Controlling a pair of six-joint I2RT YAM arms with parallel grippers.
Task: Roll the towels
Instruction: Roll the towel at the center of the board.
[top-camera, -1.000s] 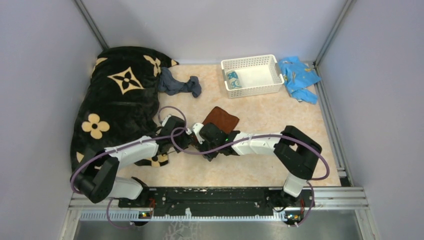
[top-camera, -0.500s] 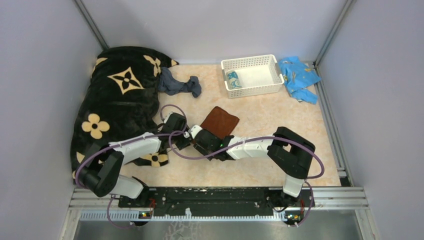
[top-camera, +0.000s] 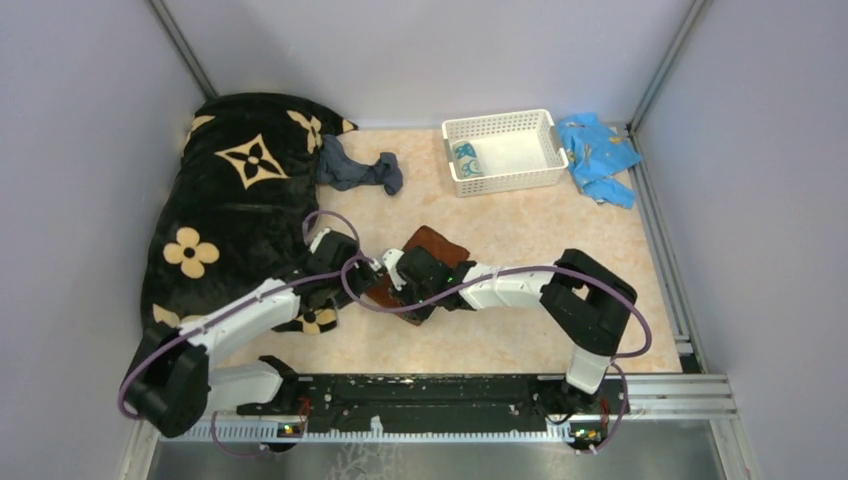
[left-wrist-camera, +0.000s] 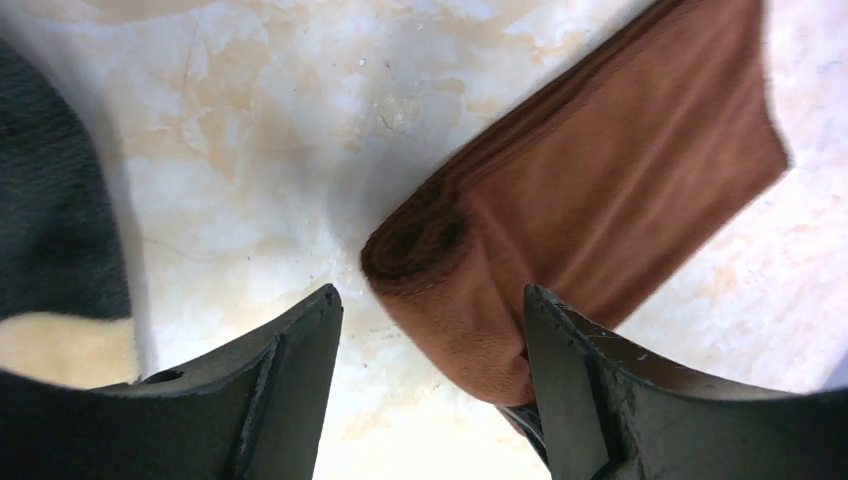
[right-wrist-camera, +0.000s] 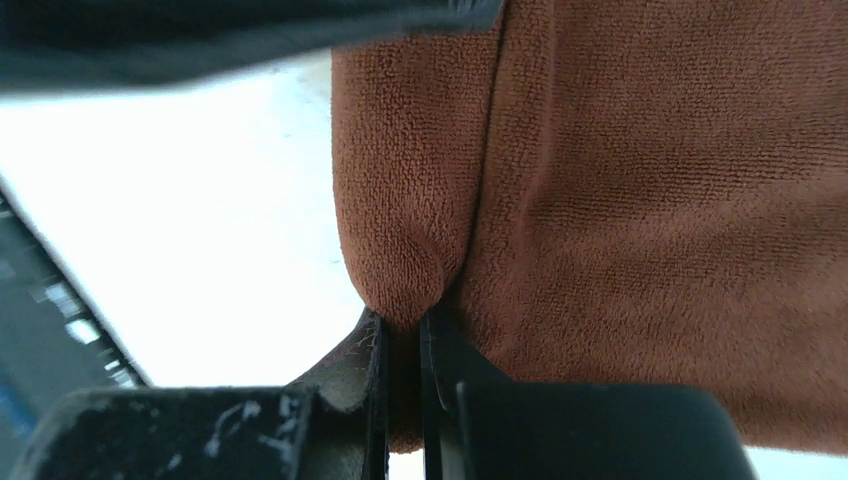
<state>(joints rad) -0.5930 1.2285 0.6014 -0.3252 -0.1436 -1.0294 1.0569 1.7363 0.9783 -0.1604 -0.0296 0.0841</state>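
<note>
Left wrist | left claw (left-wrist-camera: 430, 298) spread wide, rust-brown towel (left-wrist-camera: 600, 190) roll between tips | right claw (right-wrist-camera: 403, 325) pinching its edge

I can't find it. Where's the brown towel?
Mid-table in the top view, the brown towel lies right of the blanket, pinched by the right pincer.

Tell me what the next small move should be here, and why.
Probably close the left fingers on the spiral end of the roll. The brown towel is only partly rolled, and a flat stretch lies beyond the roll. The right fingers are shut on a fold of it, while the left fingers stand open at its end, so that end looks unheld.
</note>
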